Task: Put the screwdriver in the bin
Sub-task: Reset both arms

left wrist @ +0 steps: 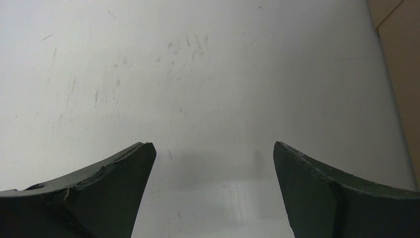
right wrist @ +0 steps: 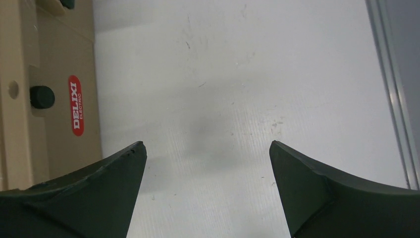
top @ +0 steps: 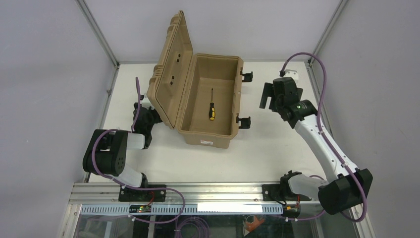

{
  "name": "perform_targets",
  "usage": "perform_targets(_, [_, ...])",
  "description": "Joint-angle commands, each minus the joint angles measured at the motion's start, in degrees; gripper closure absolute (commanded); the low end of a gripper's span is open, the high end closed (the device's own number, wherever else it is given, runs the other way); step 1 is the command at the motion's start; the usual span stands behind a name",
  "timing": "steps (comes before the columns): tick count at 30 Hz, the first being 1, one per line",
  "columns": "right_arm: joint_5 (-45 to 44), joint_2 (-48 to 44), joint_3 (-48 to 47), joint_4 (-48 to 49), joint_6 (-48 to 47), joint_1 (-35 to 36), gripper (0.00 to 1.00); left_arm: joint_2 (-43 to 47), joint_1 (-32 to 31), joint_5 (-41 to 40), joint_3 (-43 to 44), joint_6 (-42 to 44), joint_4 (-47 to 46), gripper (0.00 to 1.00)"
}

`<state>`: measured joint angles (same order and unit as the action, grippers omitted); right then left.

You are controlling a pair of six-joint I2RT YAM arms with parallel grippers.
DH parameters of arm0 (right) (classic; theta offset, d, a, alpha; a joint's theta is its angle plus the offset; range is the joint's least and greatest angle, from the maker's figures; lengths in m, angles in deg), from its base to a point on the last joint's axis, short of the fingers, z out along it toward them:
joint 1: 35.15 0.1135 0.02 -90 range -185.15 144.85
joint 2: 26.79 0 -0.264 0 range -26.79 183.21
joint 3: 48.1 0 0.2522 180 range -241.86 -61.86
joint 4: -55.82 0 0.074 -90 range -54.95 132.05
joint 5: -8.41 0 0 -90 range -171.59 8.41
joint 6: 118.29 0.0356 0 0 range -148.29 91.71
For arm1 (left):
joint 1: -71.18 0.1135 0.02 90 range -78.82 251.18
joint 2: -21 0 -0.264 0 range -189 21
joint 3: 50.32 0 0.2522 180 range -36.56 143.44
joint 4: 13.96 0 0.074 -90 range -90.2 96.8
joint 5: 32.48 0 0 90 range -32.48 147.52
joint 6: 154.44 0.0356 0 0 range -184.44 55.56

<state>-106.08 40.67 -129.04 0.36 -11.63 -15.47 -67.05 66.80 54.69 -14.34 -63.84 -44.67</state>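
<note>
The tan bin stands at the table's middle back with its ribbed lid swung open to the left. The screwdriver, yellow-and-black handle and thin dark shaft, lies on the bin's floor. My right gripper is open and empty, hovering right of the bin near its black latches. In the right wrist view its gripper shows only table between the fingers, with the bin's side at left. My left gripper is open and empty behind the lid; in the left wrist view it faces bare table.
A second black latch sticks out from the bin's right side. A red label is on the bin's wall. Metal frame posts and grey walls bound the table at the back and sides. The arm bases sit on a rail at the near edge.
</note>
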Motion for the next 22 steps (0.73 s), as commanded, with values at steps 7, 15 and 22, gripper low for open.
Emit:
perform_targets(7, [6.7, 1.0, 9.5, 12.9, 3.5, -0.5, 0.01, 1.7, 0.6, 0.9, -0.3, -0.5, -1.6, 0.01])
perform_targets(15, [6.8, 2.5, 11.7, 13.8, 4.7, -0.8, 0.01, 1.7, 0.6, 0.9, -0.3, -0.5, -1.6, 0.01])
perform_targets(22, [6.3, 1.5, 13.5, 14.6, 4.6, -2.8, 0.01, 1.8, 0.6, 0.9, -0.3, -0.4, -1.6, 0.01])
